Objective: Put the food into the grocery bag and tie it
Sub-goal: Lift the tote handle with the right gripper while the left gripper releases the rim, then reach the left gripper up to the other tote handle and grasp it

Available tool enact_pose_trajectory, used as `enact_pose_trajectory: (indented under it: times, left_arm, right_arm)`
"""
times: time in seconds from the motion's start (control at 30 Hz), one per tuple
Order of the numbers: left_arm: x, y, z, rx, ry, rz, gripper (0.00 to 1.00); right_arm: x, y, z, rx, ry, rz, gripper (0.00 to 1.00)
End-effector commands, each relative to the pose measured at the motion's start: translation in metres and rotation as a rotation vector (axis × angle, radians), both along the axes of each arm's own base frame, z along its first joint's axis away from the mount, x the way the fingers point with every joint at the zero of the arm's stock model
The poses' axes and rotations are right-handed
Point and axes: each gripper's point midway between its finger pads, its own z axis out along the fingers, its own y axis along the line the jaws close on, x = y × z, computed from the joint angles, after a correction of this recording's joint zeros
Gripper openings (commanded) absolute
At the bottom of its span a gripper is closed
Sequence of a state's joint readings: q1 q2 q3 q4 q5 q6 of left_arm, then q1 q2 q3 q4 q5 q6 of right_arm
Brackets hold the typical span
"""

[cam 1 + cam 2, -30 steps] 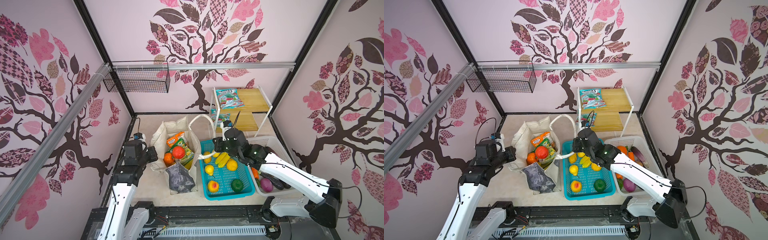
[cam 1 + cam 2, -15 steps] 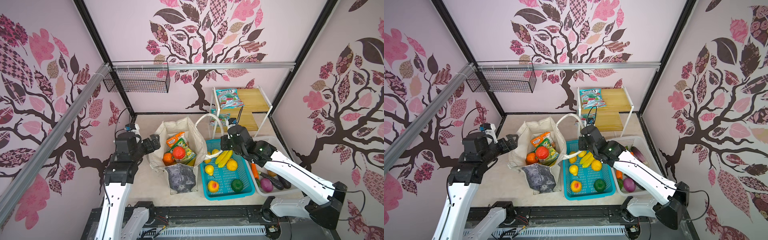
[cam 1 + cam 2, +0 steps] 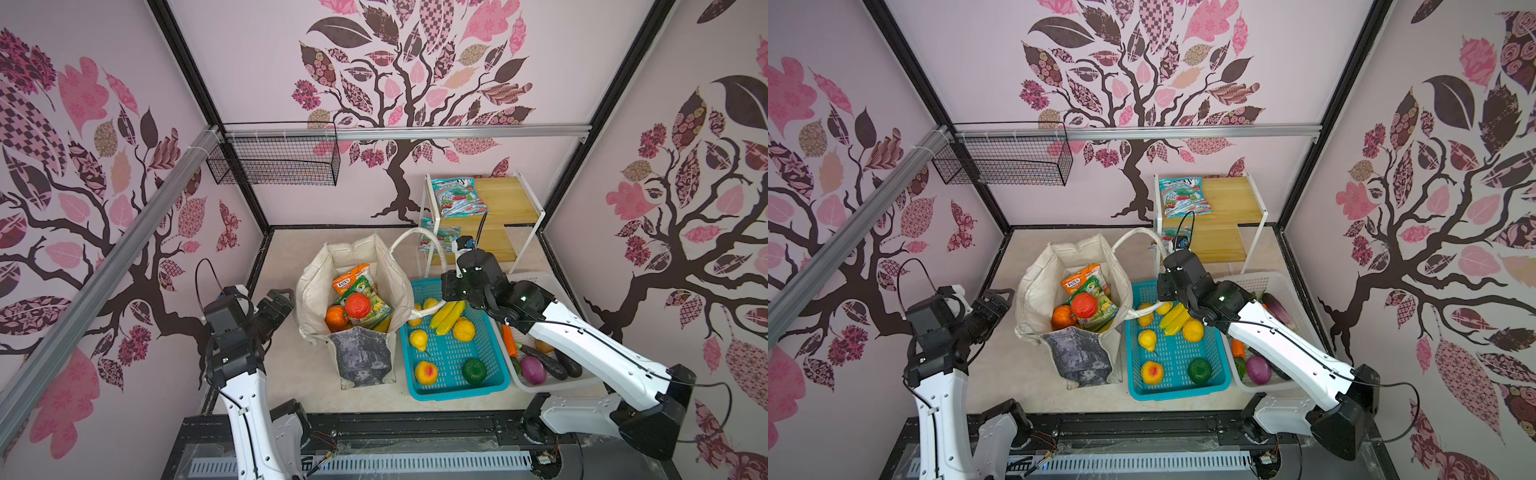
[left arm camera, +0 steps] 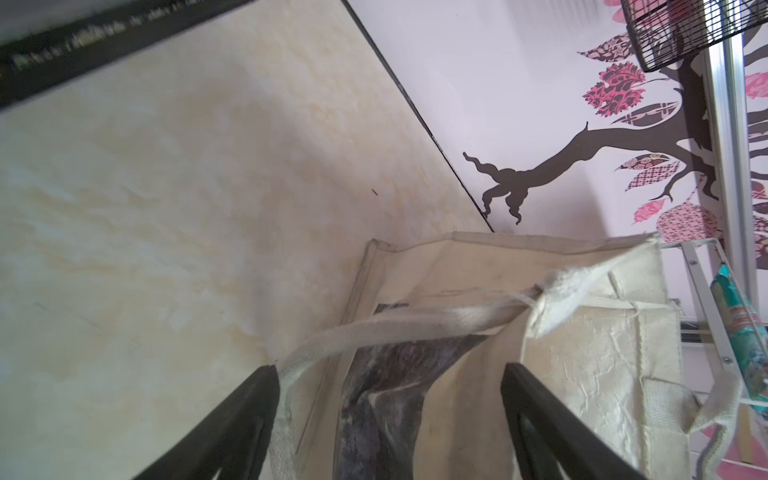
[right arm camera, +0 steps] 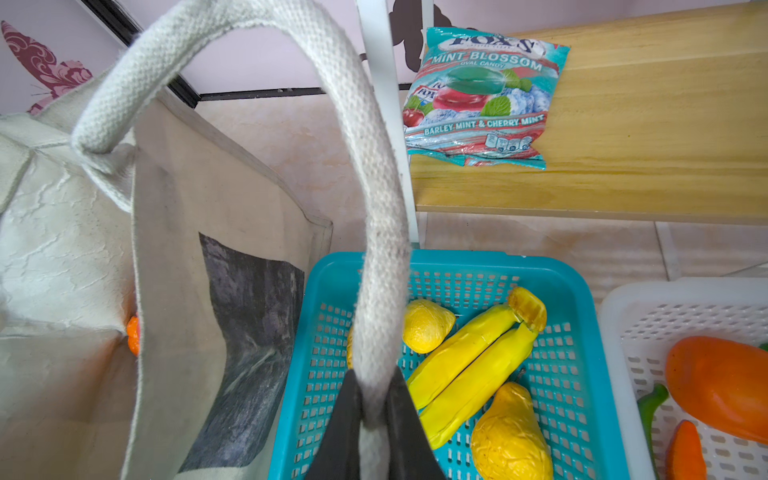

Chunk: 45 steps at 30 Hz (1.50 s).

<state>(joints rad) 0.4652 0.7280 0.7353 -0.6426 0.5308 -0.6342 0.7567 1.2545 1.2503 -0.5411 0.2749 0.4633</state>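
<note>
While the food (image 3: 358, 305) sits packed inside, the bag (image 3: 316, 291) stands open mid-counter, one handle (image 5: 374, 208) pinched in the right jaws over the teal basket (image 3: 457, 392), presumably for tying. The left jaws gape empty beside the other handle (image 4: 374, 328), slack; bare counter (image 3: 291, 374) runs to the left edge.

Bare tabletop (image 3: 291, 374) left of the tote (image 3: 316, 291) is open. On its right the teal basket (image 3: 457, 388) crowds just beside it, 1 handle loop (image 3: 411, 231) arching above.
</note>
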Motion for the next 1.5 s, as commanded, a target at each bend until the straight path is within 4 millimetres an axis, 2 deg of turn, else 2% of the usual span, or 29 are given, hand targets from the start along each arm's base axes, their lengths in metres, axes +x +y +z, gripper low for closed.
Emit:
enact_pose_trajectory:
  times: [0.0,0.03,0.1,0.17,0.27,0.5,0.7,0.73,0.8,0.83,0.87,0.93,1.0,1.07,1.1,1.23,1.37,1.47]
  left_arm:
    - [0.002,-0.016,-0.031,-0.188,0.001,-0.012,0.89]
    - [0.000,-0.016,-0.042,-0.210,0.003,0.008,0.89]
    - [-0.004,-0.013,-0.051,-0.213,-0.007,0.050,0.90]
    - [-0.010,-0.007,-0.058,-0.190,0.007,0.096,0.95]
    - [-0.005,-0.009,-0.072,-0.218,-0.024,0.090,0.98]
    - [0.008,-0.024,-0.091,-0.427,-0.122,0.057,0.98]
    - [0.015,-0.043,-0.118,-0.383,-0.020,0.015,0.97]
    - [0.019,-0.044,-0.118,-0.397,-0.031,0.013,0.94]
    - [0.023,-0.044,-0.118,-0.420,-0.046,0.013,0.75]
    - [0.024,-0.043,-0.117,-0.413,-0.044,0.015,0.63]
    - [0.024,-0.041,-0.116,-0.397,-0.034,0.023,0.43]
    - [0.019,-0.034,-0.117,-0.358,0.003,0.063,0.18]
    - [0.016,-0.024,-0.105,-0.303,-0.026,0.112,0.10]
    - [0.010,-0.014,-0.083,-0.232,-0.064,0.139,0.01]
    - [0.007,-0.009,-0.071,-0.202,-0.081,0.149,0.00]
    - [-0.005,0.010,-0.011,-0.088,-0.148,0.165,0.00]
    - [-0.002,0.004,0.040,-0.027,-0.171,0.079,0.00]
    - [0.003,0.002,0.086,0.027,-0.231,0.025,0.00]
  right_arm:
    - [-0.006,-0.001,0.025,0.057,-0.046,0.025,0.00]
    - [-0.007,-0.001,0.025,0.066,-0.047,0.027,0.00]
    - [-0.009,0.000,0.026,0.082,-0.049,0.035,0.00]
    - [-0.010,0.000,0.027,0.093,-0.050,0.037,0.00]
    - [-0.011,-0.001,0.026,0.098,-0.050,0.037,0.00]
    - [-0.012,0.002,0.023,0.116,-0.045,0.047,0.00]
    - [-0.011,0.003,0.018,0.131,-0.043,0.042,0.00]
    - [-0.011,0.003,0.017,0.130,-0.042,0.041,0.00]
    - [-0.010,0.003,0.016,0.130,-0.043,0.039,0.00]
    - [-0.010,0.004,0.016,0.132,-0.042,0.041,0.00]
    - [-0.010,0.005,0.016,0.133,-0.040,0.044,0.00]
    - [-0.010,0.005,0.016,0.136,-0.040,0.048,0.00]
    - [-0.011,0.005,0.017,0.135,-0.042,0.049,0.00]
    - [-0.010,0.004,0.019,0.125,-0.049,0.048,0.00]
    - [-0.010,0.003,0.021,0.122,-0.055,0.047,0.00]
    - [-0.007,-0.001,0.030,0.088,-0.079,0.043,0.00]
    - [-0.006,-0.001,0.048,0.074,-0.118,0.058,0.00]
    - [-0.007,-0.002,0.064,0.081,-0.154,0.066,0.00]
